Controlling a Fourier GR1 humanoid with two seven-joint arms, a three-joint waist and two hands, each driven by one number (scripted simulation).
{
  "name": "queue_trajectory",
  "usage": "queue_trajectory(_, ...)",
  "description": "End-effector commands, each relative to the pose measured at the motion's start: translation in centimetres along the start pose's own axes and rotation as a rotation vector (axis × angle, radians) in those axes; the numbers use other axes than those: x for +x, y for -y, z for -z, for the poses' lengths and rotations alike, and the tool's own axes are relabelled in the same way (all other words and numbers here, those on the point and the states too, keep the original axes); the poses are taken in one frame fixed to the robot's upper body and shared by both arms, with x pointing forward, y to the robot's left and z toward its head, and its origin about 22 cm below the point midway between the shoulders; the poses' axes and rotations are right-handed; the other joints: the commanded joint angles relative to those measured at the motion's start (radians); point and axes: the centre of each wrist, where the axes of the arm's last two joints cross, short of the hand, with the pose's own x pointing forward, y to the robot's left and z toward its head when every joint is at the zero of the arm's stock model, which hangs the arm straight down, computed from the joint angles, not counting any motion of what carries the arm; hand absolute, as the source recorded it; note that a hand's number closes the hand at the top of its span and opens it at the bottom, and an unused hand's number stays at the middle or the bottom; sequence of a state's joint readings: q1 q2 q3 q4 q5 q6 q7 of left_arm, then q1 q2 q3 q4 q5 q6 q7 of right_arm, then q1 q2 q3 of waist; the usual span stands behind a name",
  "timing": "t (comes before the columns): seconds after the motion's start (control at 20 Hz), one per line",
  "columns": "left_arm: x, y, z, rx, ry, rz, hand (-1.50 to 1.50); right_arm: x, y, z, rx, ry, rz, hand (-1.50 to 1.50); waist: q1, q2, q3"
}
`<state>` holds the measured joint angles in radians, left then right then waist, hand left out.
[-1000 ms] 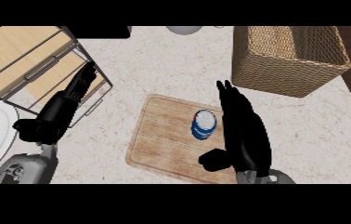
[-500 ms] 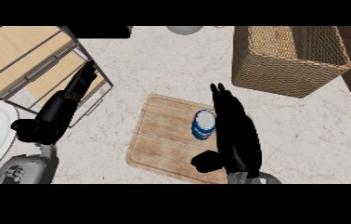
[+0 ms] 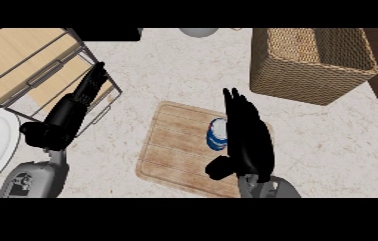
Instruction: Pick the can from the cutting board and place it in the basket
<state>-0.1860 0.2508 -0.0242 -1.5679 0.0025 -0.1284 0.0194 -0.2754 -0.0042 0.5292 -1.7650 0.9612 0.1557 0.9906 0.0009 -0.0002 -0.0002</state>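
Observation:
A blue and white can (image 3: 216, 134) stands upright on the wooden cutting board (image 3: 174, 145) in the middle of the counter. My right hand (image 3: 247, 135) is right beside the can on its right, fingers straight and pointing away from me, thumb sticking out low toward the board; it partly hides the can's right side. The woven basket (image 3: 310, 60) stands at the upper right. My left hand (image 3: 74, 107) rests open at the left, fingers pointing up.
A wooden rack with metal rails (image 3: 44, 65) sits at the upper left under my left hand. A white plate edge (image 3: 6, 140) shows at the far left. A grey round object (image 3: 198, 32) lies at the top edge.
My right hand has slid left over the cutting board until it sits against the can. The left hand has shifted slightly right and up.

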Motion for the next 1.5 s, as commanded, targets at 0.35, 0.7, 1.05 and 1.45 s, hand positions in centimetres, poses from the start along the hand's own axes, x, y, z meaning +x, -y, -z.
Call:
queue_trajectory(0.35, -1.4, 0.3, 0.5, 0.006, -0.002, -0.011, 0.00, -0.2, -3.6, 2.0, 0.026, -0.065, -0.034, -1.50, 0.001, 0.001, 0.000)
queue_trajectory(0.7, -0.5, 0.4, -1.0, -0.009, -0.014, 0.000, 0.00, -2.7, -0.8, 3.2, 0.064, -0.115, -0.065, -1.50, -0.002, -0.001, 0.000)
queue_trajectory(1.05, -0.9, -0.7, -0.5, -0.007, 0.008, 0.025, 0.00, -3.0, -6.7, 4.0, 0.148, -0.111, -0.051, -1.50, 0.000, 0.001, 0.000)
queue_trajectory(1.45, 2.0, -1.5, 1.5, 0.000, 0.001, -0.014, 0.00, -3.5, -7.7, 3.0, 0.214, -0.054, -0.096, 1.50, -0.003, 0.000, 0.000)
